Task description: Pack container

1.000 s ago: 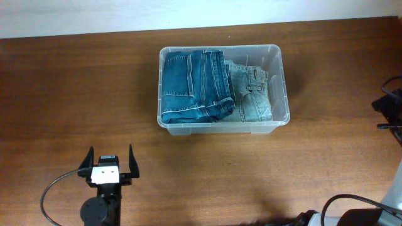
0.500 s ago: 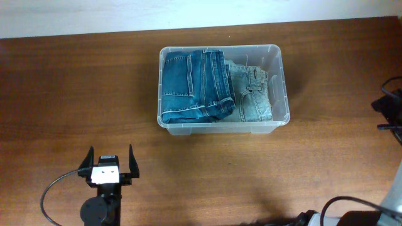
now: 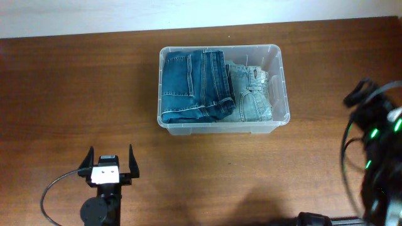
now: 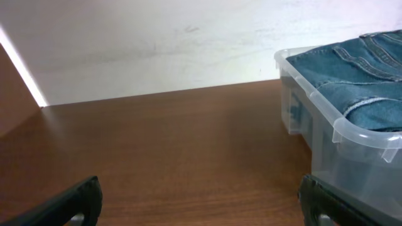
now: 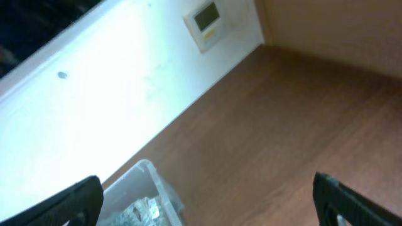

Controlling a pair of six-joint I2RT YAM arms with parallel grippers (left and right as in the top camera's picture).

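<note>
The clear plastic container (image 3: 223,129) stands at the table's back centre. In it lie folded dark blue jeans (image 3: 191,85) on the left and lighter jeans (image 3: 252,95) on the right. My left gripper (image 3: 110,157) rests near the front left, open and empty, well short of the bin. Its wrist view shows the container's rim (image 4: 352,135) and the dark jeans (image 4: 352,72) to the right of the left gripper (image 4: 201,207). My right arm (image 3: 377,135) is at the right edge. The right gripper (image 5: 207,207) is open and empty, with the container's corner (image 5: 149,174) low at the left.
The brown wooden table (image 3: 75,94) ends at a white wall at the back. A small wall panel (image 5: 206,22) shows in the right wrist view. Black cables (image 3: 352,169) loop around the right arm, and a cable (image 3: 53,188) trails from the left arm.
The right arm has swung into the overhead view at the right edge. The left arm, the container and the jeans have not moved.
</note>
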